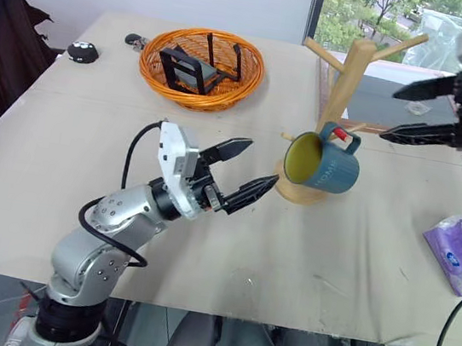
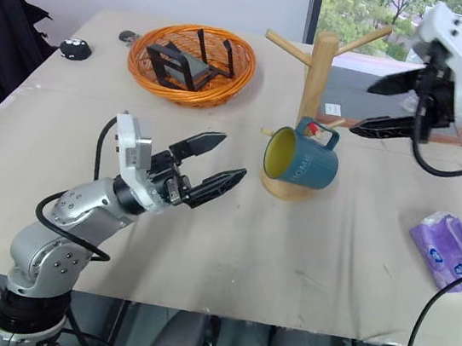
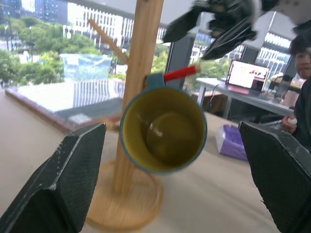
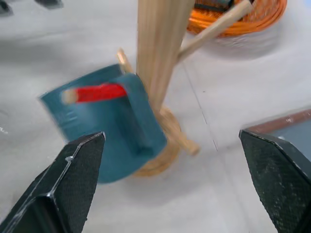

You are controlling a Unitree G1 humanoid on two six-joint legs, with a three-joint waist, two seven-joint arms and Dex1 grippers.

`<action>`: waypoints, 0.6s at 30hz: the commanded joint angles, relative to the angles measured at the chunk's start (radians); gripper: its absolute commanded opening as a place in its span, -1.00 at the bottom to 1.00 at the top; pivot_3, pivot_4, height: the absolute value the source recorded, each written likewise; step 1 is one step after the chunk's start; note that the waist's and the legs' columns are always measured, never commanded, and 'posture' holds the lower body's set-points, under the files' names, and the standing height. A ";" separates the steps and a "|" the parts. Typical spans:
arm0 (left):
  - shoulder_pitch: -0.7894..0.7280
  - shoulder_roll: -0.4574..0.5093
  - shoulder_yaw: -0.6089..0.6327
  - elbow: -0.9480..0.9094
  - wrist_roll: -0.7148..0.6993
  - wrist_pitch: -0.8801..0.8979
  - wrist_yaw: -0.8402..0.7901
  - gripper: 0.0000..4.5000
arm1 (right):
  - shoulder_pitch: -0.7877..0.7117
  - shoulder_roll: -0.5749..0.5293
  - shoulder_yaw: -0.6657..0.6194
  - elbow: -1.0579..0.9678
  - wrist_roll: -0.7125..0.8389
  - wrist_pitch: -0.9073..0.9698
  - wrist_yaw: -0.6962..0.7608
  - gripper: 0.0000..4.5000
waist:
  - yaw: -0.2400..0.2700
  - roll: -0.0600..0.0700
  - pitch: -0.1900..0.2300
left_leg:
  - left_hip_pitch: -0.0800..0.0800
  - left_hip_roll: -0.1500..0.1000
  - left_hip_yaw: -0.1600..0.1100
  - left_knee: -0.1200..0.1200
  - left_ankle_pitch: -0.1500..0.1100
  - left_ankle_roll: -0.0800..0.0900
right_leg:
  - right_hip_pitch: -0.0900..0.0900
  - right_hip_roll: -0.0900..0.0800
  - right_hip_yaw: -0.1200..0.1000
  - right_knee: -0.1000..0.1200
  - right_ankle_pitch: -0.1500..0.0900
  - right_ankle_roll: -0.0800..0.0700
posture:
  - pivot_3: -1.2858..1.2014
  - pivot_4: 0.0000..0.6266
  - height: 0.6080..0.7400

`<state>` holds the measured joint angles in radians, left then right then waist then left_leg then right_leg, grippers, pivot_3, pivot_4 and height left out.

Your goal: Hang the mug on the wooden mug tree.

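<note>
The teal mug (image 1: 328,164) hangs by its handle on a red-tipped peg (image 3: 180,74) of the wooden mug tree (image 1: 350,78), tilted with its yellow-green inside (image 3: 163,127) turned toward my left gripper. No gripper touches it. My left gripper (image 1: 244,173) is open just left of the mug, pointing at its mouth. My right gripper (image 1: 420,111) is open, up and to the right of the tree, with nothing between its fingers. In the right wrist view the mug (image 4: 104,136) lies against the post (image 4: 160,43) above the round base.
An orange wicker basket (image 1: 201,67) holding black parts sits at the back of the table. A purple tissue pack (image 1: 460,254) lies at the right edge. A framed panel (image 2: 355,83) lies behind the tree. A person (image 3: 301,92) is in the background.
</note>
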<state>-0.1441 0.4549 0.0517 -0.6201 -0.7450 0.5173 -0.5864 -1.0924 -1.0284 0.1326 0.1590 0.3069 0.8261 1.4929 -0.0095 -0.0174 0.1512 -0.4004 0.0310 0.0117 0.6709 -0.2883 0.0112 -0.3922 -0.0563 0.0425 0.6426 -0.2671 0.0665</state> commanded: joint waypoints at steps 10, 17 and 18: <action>0.351 0.174 -0.034 -0.013 0.236 0.003 0.017 1.00 | 1.216 0.605 -0.625 -0.764 0.199 -0.174 -0.511 0.99 | 0.015 0.002 -0.003 | 0.001 0.005 -0.001 -0.002 0.000 0.000 | 0.001 0.003 0.000 0.001 0.000 0.000 | 0.03 -0.52 0.95; 0.419 0.148 -0.041 0.075 0.366 -0.132 0.009 1.00 | 1.457 0.789 -0.485 -0.634 0.104 -0.567 -0.549 0.99 | -0.004 -0.001 -0.005 | 0.022 0.004 0.004 -0.002 -0.003 0.004 | 0.017 0.004 0.003 -0.001 -0.003 -0.004 | 0.03 -0.52 0.95; 0.420 0.145 -0.041 0.083 0.371 -0.140 0.005 1.00 | 1.466 0.793 -0.474 -0.610 0.093 -0.601 -0.558 0.99 | -0.004 -0.002 -0.006 | 0.022 0.005 0.005 -0.002 -0.003 0.004 | 0.017 0.004 0.003 0.000 -0.003 -0.004 | 0.03 -0.52 0.95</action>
<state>0.2779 0.6068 -0.0008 -0.5326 -0.3865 0.4139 -0.5793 0.3719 -0.2345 -0.3556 -0.4604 0.4052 0.3051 0.9335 -0.0138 -0.0194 0.1454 -0.3780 0.0356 0.0163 0.6690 -0.2911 0.0155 -0.3753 -0.0523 0.0461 0.6424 -0.2698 0.0628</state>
